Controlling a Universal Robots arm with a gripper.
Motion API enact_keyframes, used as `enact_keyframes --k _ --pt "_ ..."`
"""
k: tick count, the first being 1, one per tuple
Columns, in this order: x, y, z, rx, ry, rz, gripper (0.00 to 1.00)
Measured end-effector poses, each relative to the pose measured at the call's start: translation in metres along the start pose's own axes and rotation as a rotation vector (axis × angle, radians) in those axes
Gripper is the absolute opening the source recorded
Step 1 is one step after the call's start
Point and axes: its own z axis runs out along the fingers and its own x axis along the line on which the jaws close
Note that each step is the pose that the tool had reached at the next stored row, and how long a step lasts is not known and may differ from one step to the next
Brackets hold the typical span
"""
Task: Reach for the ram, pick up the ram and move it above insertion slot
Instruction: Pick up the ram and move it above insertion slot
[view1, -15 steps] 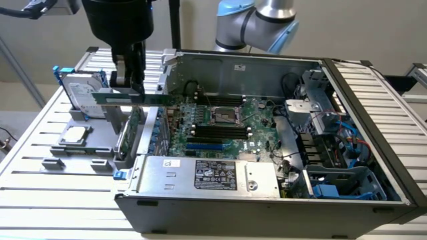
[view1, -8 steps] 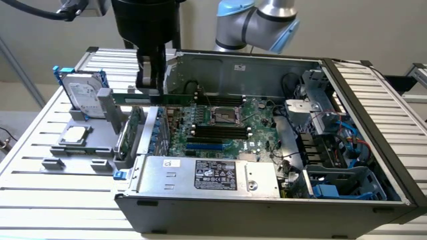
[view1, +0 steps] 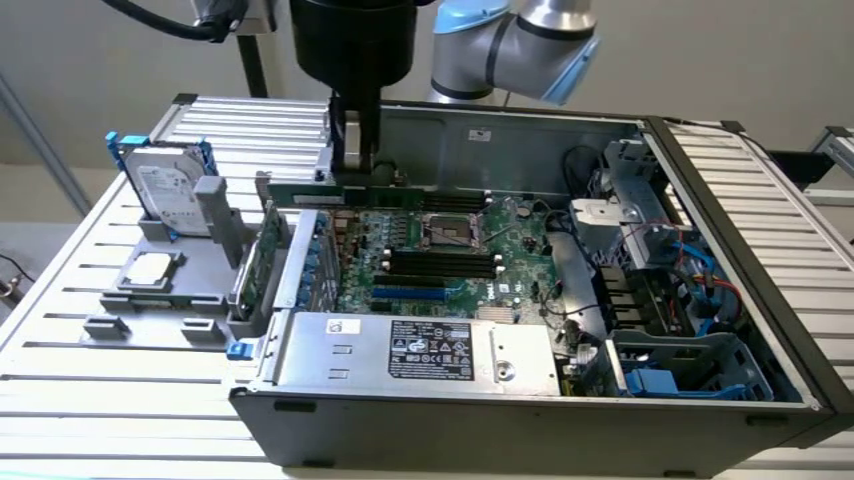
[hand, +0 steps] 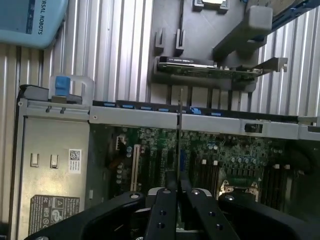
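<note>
The black hand (view1: 354, 150) is closed on the ram (view1: 358, 196), a thin long green circuit-board stick, and holds it by the upper edge, lifted over the open grey computer case (view1: 534, 400). In the wrist view the stick (hand: 178, 130) shows edge-on between the two fingers (hand: 162, 215). Below the hand lies the green motherboard (view1: 454, 250) with its dark memory slots (view1: 441, 262). I judge that the carrying step is in hand; the stick must come exactly above one slot, parallel to it.
</note>
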Motion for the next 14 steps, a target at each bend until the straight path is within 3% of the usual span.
enact_keyframes --k 5,14 --pt "-0.009 -0.0181 0.0004 0.0 0.0 0.0 0.14" --pt "-0.033 -0.0429 0.003 0.0 0.0 0.0 0.14"
